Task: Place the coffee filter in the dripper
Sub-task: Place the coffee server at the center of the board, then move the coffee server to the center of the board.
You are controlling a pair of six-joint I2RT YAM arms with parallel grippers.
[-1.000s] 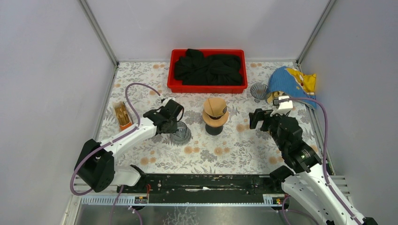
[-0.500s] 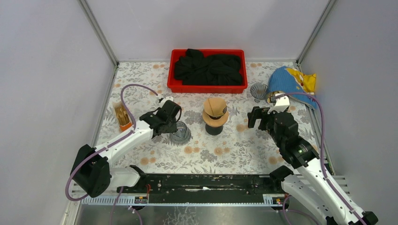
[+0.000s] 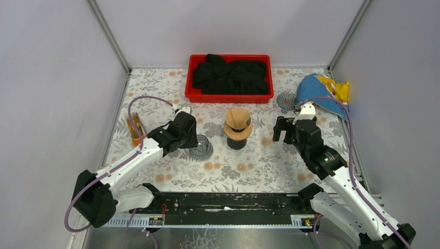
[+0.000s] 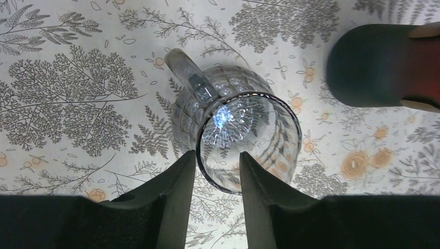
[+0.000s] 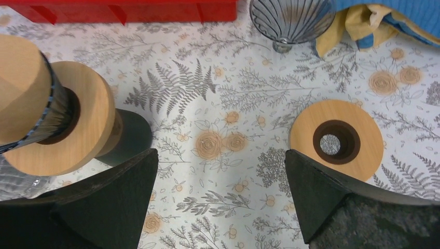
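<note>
Finds the coffee filter (image 3: pixel 238 118), a tan paper cone, apparently seated point-down in the wood-collared dripper (image 3: pixel 238 133), upright on a dark base (image 3: pixel 237 143) near the middle of the desk (image 3: pixel 249 166). Places that stack just right of the glass mug (image 4: pixel 244 140), where the left pincer (image 4: pixel 218 155) sits astride the near wall, one finger outside and one inside, gap far wider than the glass: released, not clenched. Shows the right pincer (image 5: pixel 219 155) spread wide and empty, dripper to its left, a loose wooden ring (image 5: pixel 336 140) by its right finger. Puts the dripper between both pincers, slightly nearer the left. Reads the task as not yet done. Failing that, points to the spare filters in the holder (image 3: pixel 135 128) by the left edge, on the left arm's side, and to a ribbed glass dripper (image 3: pixel 286 101) toward the far right corner.
</note>
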